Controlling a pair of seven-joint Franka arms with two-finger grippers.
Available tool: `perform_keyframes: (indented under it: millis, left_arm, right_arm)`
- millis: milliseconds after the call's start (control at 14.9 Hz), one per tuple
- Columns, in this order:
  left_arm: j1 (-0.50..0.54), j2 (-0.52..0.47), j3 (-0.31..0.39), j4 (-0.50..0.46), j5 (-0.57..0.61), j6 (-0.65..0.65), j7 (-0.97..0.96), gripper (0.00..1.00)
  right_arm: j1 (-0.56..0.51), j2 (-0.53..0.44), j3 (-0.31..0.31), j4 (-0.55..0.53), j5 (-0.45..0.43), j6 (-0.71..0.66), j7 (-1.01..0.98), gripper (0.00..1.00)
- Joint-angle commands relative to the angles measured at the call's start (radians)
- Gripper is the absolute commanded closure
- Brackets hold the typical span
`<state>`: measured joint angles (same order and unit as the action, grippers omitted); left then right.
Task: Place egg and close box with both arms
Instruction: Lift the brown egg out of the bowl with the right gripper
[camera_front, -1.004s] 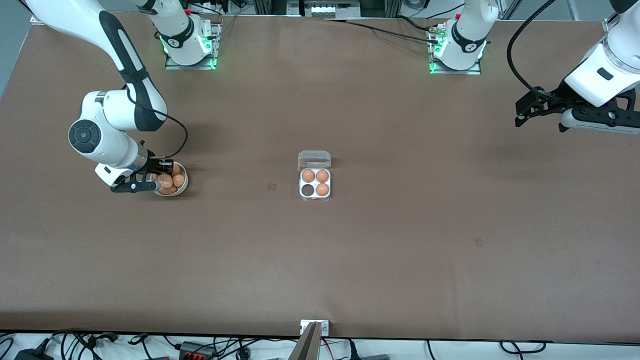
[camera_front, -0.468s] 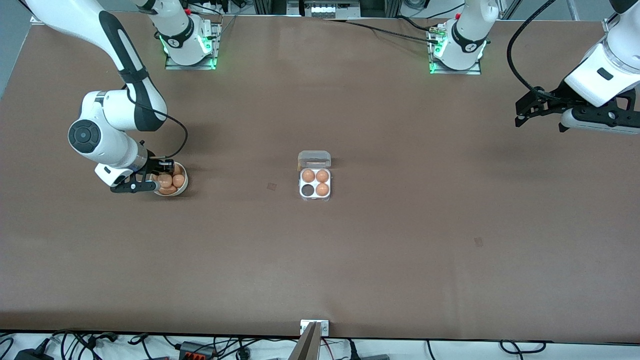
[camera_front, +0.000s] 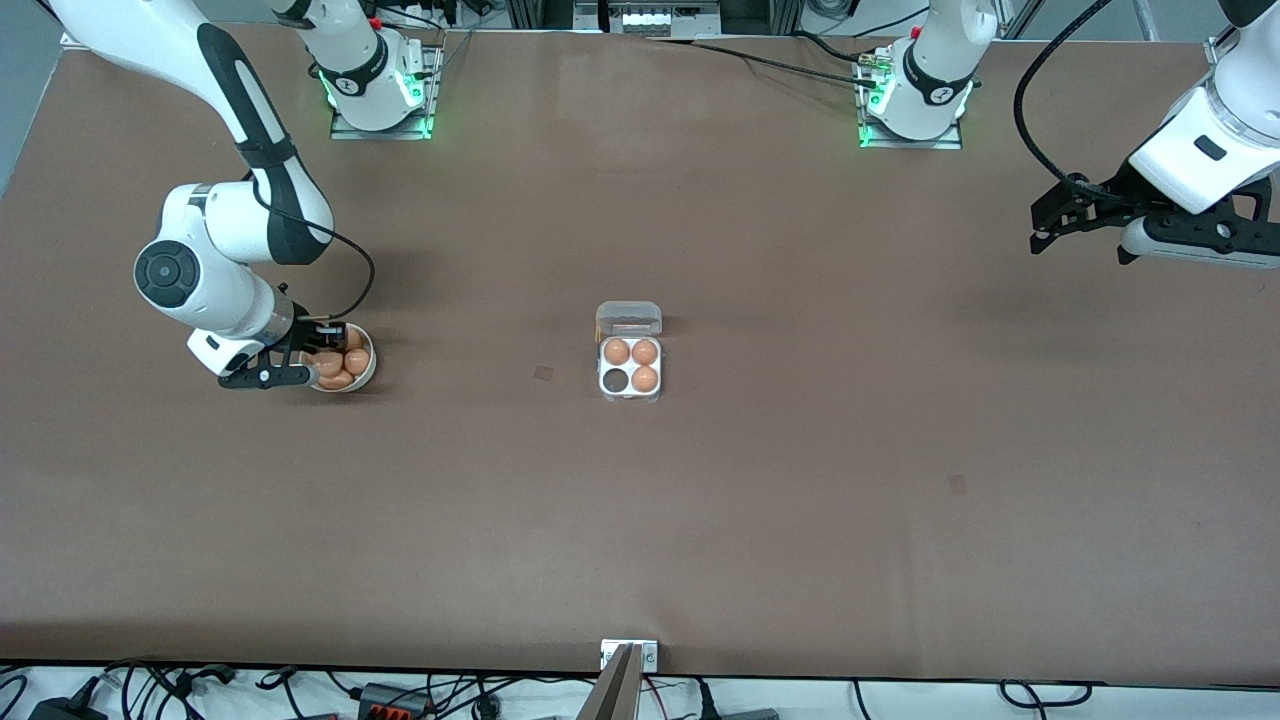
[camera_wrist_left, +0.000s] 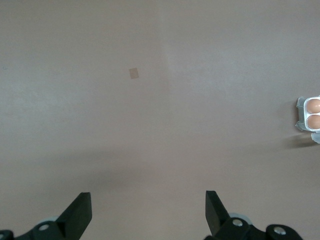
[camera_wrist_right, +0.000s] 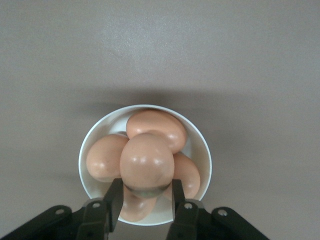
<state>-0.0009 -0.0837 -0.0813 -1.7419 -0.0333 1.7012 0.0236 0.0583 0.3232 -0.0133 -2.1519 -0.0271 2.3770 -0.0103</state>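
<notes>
A: Start with the front view. Where is everything?

B: The box (camera_front: 630, 365) sits mid-table, its clear lid (camera_front: 629, 318) tipped open on the side toward the bases. Three cells hold eggs; the empty cell (camera_front: 613, 380) is the one nearer the front camera, toward the right arm's end. The white bowl (camera_front: 366, 370) of eggs stands well apart from it, toward that same end. The right gripper (camera_front: 318, 352) is down at the bowl. The left gripper (camera_front: 1040, 236) waits high over the table's left-arm end, doing nothing.

A: And the left wrist view?

B: Mostly bare table. The left gripper's fingers (camera_wrist_left: 79, 216) stand wide apart with nothing between them, and a corner of the box shows at the edge with two eggs.

A: The right wrist view?

B: The right gripper's fingers (camera_wrist_right: 106, 204) are part open at one egg (camera_wrist_right: 147, 163), the topmost of the pile, just above the other eggs in the bowl.

A: So which step is this?

B: I'd judge the pick: the egg is not yet gripped. The next move calls for settling the fingers around an egg and closing on it, then a straight lift clear of the bowl's rim, a steady carry to the empty cell and a gentle release. Closing the lid with both arms is not yet begun.
</notes>
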Motion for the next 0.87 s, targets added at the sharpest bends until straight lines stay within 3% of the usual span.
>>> perform_keyframes:
  millis: [0,602,669,803]
  left_arm:
    - [0.004,0.013,-0.006,0.033,0.009,-0.026,0.013,0.0]
    - [0.004,0.013,-0.006,0.033,0.009,-0.026,0.013,0.0]
    - [0.004,0.013,-0.006,0.033,0.009,-0.026,0.013,0.0]
    - [0.004,0.013,-0.006,0.033,0.009,-0.026,0.013,0.0]
  right_arm:
    - [-0.002,0.042,0.0,0.044,-0.013,0.008,-0.014,0.53]
    - [-0.003,0.06,0.0,0.086,-0.014,0.01,-0.014,0.49]
    - [-0.003,0.062,0.0,0.086,-0.014,0.01,-0.014,0.51]
    - [-0.003,0.066,0.0,0.086,-0.014,0.01,-0.014,0.65]
